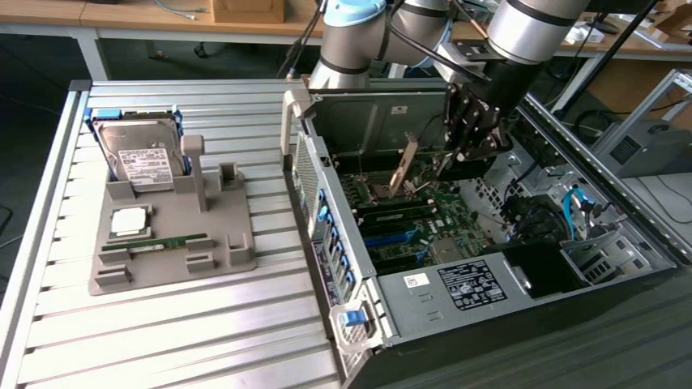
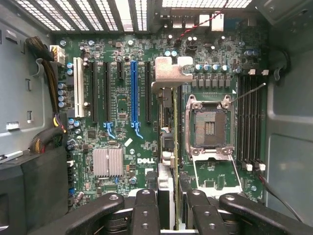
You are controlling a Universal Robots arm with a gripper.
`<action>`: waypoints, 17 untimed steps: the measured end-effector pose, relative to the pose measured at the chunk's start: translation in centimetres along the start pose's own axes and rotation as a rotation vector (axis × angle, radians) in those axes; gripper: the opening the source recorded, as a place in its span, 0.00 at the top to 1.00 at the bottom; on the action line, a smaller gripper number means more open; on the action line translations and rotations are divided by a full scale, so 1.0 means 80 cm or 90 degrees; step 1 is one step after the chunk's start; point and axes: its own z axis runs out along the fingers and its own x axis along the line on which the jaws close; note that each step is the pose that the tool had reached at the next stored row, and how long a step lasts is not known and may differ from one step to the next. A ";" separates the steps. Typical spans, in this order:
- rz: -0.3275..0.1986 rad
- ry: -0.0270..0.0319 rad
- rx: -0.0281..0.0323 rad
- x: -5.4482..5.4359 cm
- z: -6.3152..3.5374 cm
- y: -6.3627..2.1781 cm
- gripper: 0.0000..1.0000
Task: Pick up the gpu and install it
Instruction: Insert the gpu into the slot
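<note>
Here we are inside the open case (image 1: 562, 316), with the gripper (image 2: 171, 198) over the motherboard (image 2: 122, 142) and its fingers (image 2: 146, 208) pinching the gpu (image 2: 170, 78) edge-on between them. The card's long axis runs straight out from the fingertips, parallel to the blue slot (image 2: 134, 93). It is not above that slot, though: it hangs between the black slots and the CPU socket (image 2: 209, 128) (leaning a little, going by the exterior view).

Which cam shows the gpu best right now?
Exterior view: the gpu shows its brownish metal bracket, tilted inside the case. Wrist view has it edge-on, metal bracket ahead, clamped in the gripper over the motherboard.
</note>
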 end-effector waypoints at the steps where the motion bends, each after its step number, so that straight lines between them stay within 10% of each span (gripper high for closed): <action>1: 0.000 0.0000 0.0000 0.000 0.000 0.000 0.73; 17: 0.000 0.0000 0.0000 0.000 0.007 0.000 0.73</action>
